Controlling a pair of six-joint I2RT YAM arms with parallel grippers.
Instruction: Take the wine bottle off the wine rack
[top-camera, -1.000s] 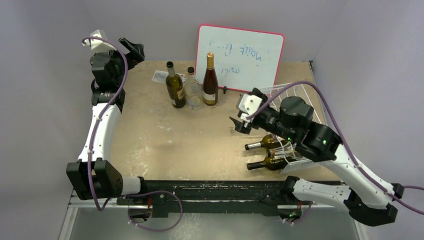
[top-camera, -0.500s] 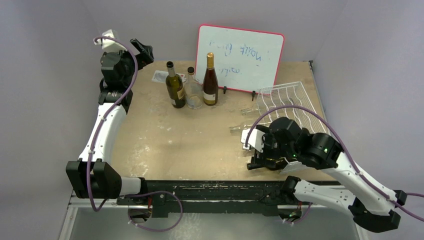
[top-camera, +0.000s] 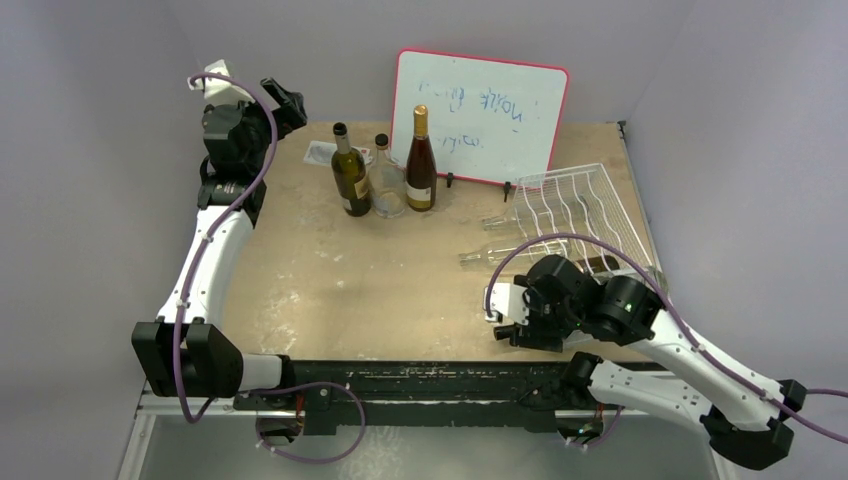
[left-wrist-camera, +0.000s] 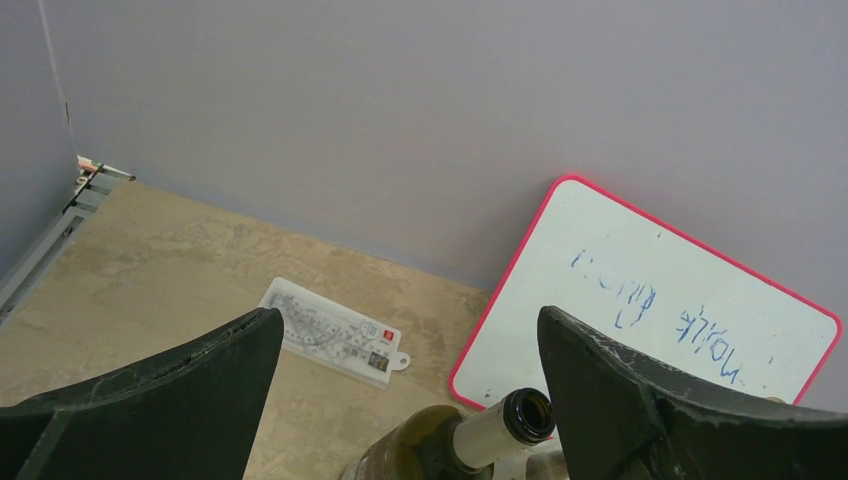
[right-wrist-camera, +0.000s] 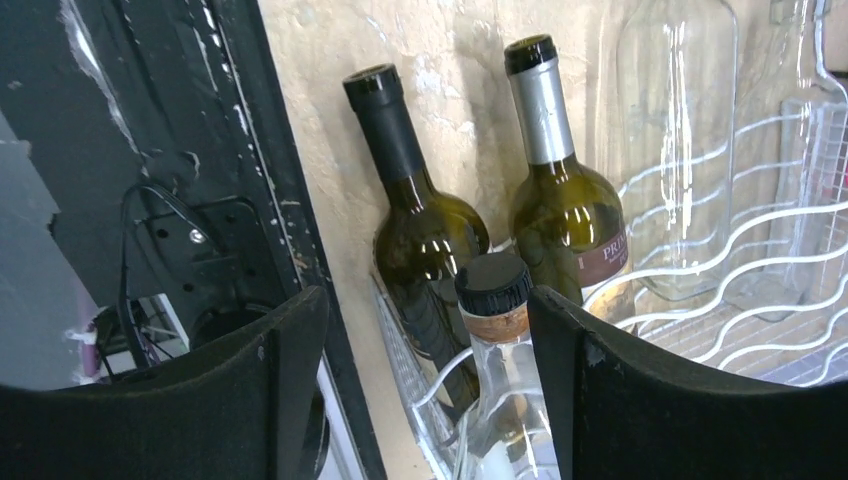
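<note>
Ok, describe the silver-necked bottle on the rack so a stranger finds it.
Find the white wire wine rack at the right of the table. At its near end two dark green bottles lie side by side. Your bottle has silver foil and a maroon label; its neighbour has black foil.

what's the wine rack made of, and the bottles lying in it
Wine rack: apparently white-coated metal wire, thin glossy wavy rods. Black-capped dark bottle and silver-foiled bottle: green-brown glass, judging by the shiny highlights. Clear bottle beside them: likely glass, see-through.
</note>
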